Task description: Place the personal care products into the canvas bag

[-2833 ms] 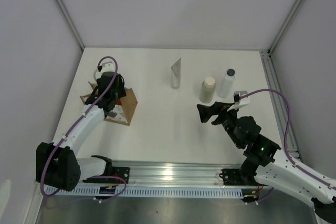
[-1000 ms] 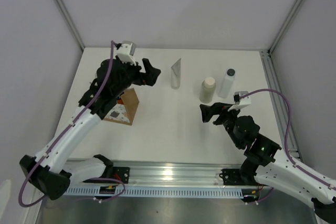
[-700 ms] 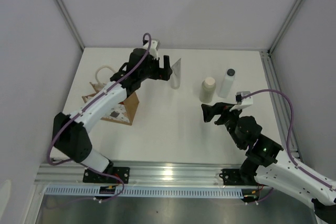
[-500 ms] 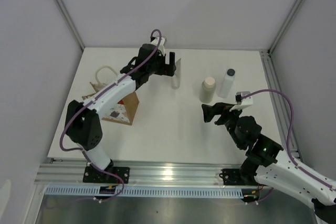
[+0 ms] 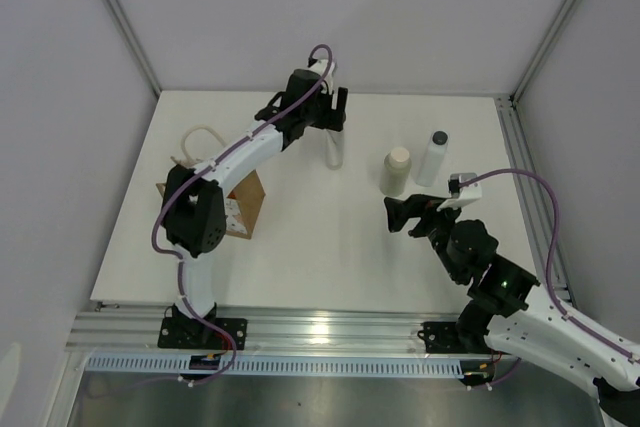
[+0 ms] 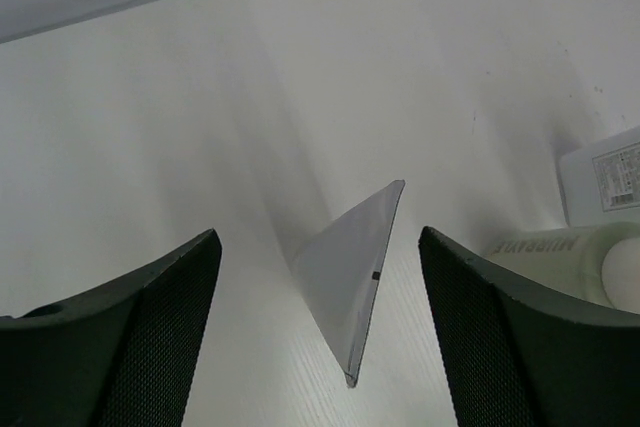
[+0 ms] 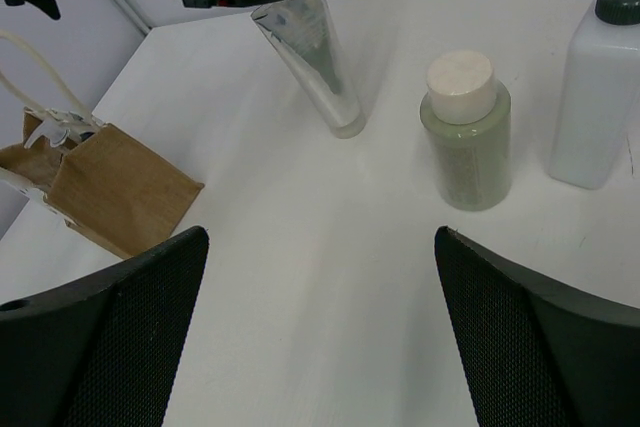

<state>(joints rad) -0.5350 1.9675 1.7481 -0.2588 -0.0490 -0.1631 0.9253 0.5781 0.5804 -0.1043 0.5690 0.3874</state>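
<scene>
The grey-white squeeze tube [image 5: 334, 150] stands on its cap at the back middle of the table. My left gripper [image 5: 338, 115] hangs open just above it, and in the left wrist view the tube [image 6: 352, 272] lies between the spread fingers [image 6: 130, 337] without touching them. The cream bottle [image 5: 397, 171] and the translucent white bottle with a dark cap [image 5: 432, 158] stand to the tube's right. The canvas bag [image 5: 243, 203] sits at the left, partly behind my left arm. My right gripper [image 5: 402, 215] is open and empty, in front of the bottles. The orange bottle is out of view.
The bag's rope handle [image 5: 194, 136] loops up at its back. The right wrist view shows the tube [image 7: 318, 62], cream bottle [image 7: 465, 132], white bottle [image 7: 600, 87] and bag [image 7: 115, 187]. Enclosure walls stand on three sides.
My left arm has lifted off the bag and swung right and back, to above the tube, with its gripper open. My right arm has barely moved.
</scene>
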